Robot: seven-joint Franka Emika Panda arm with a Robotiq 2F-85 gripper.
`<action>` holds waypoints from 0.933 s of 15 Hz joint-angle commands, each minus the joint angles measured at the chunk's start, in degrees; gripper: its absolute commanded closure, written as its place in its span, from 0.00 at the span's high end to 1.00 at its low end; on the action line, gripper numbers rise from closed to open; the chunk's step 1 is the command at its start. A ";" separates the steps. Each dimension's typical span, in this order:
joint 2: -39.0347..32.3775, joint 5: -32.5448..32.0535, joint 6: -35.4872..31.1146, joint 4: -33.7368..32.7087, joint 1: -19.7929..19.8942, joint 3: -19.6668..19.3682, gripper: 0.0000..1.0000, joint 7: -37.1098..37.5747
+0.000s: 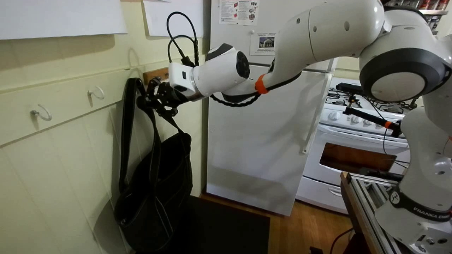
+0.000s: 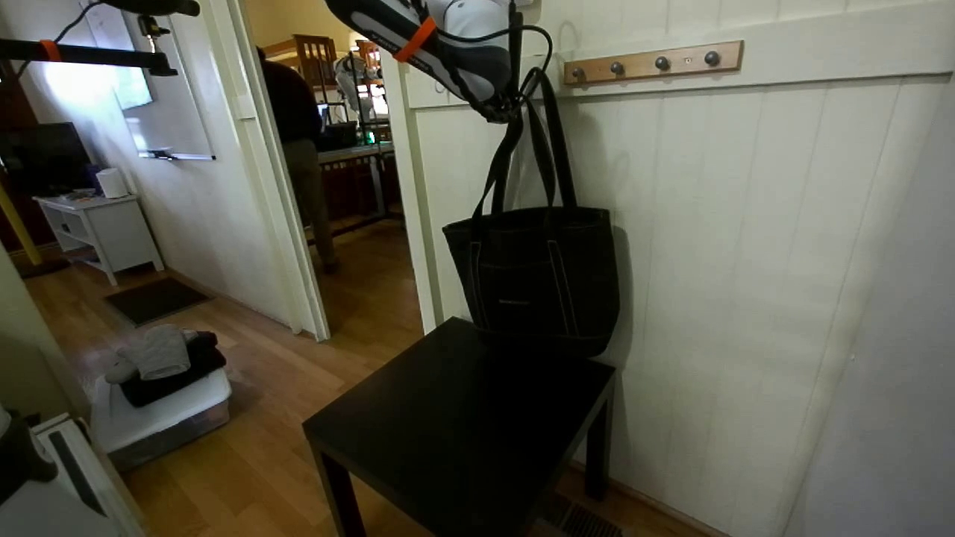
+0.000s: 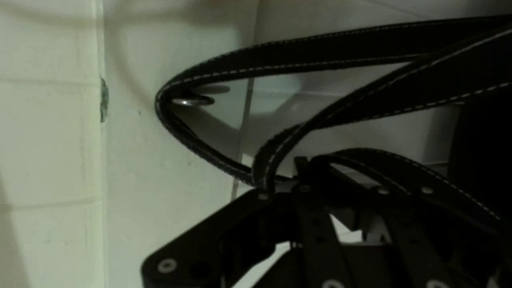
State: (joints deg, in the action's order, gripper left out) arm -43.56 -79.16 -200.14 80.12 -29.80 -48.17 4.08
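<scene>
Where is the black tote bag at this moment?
In an exterior view, the black tote bag is left of centre, below the fingers, alongside the pale wall and left of the white fridge.

The bag [image 2: 533,283] hangs before the wall [image 2: 746,224], at the wall-side end of the table [image 2: 448,432]. Above the bag is the end effector [image 1: 154,97]. In an exterior view, the peg rail [image 2: 639,64] is up and right of the bag; the storage box [image 2: 175,426] is left of it, on the floor [image 2: 276,373]. In an exterior view, right of the bag stands the fridge [image 1: 257,148], farther right the stove [image 1: 342,148]; left of it, two hooks [image 1: 34,112].
</scene>
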 commanded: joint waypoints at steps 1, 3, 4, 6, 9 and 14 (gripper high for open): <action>8.76 -3.45 5.32 4.77 4.39 10.40 0.03 -8.79; 6.27 -4.34 1.83 3.21 -0.20 2.17 0.03 -2.88; 6.32 -3.73 1.87 2.76 -0.25 1.71 0.03 -2.93; 7.29 -3.52 2.28 2.69 -0.60 1.42 0.03 -2.71; 8.85 -3.67 2.89 3.56 -1.52 0.84 0.03 -2.61; 12.11 -5.99 2.44 6.94 -3.03 -0.70 0.03 -2.63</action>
State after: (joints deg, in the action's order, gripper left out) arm -35.44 -81.76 -198.73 83.45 -30.80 -47.62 1.47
